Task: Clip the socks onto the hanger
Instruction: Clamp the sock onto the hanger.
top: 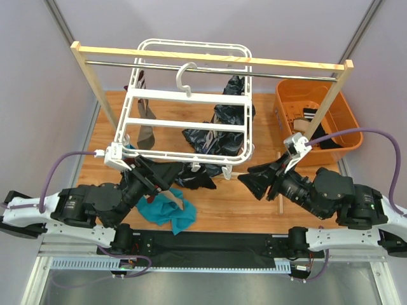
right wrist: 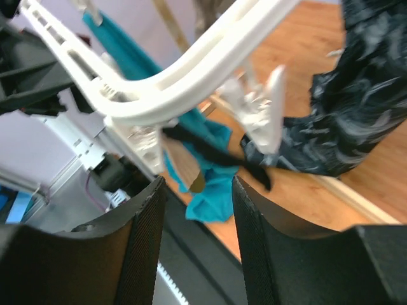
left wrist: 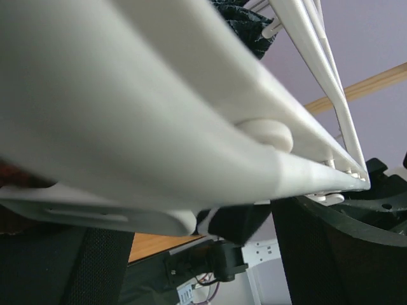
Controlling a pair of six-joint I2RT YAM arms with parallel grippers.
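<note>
The white hanger (top: 184, 95) hangs by its hook from the metal rail. A grey-brown sock (top: 147, 127) hangs from a clip under its left side. A black sock (top: 194, 179) sits under the front bar by the clips (right wrist: 267, 114), and shows in the right wrist view (right wrist: 210, 152). A teal sock (top: 168, 213) hangs from a clip at the hanger's left side. My left gripper (top: 141, 166) is open at the hanger's front-left corner, and the frame (left wrist: 159, 114) lies across its fingers (left wrist: 343, 254). My right gripper (top: 245, 178) is closing and empty by the front-right corner (right wrist: 194, 190).
A dark glossy patterned cloth (top: 219, 133) hangs under the hanger's right side and rests on the table. An orange basket (top: 346, 111) with more items stands at the back right. The wooden rack's posts (top: 95, 82) stand on both sides.
</note>
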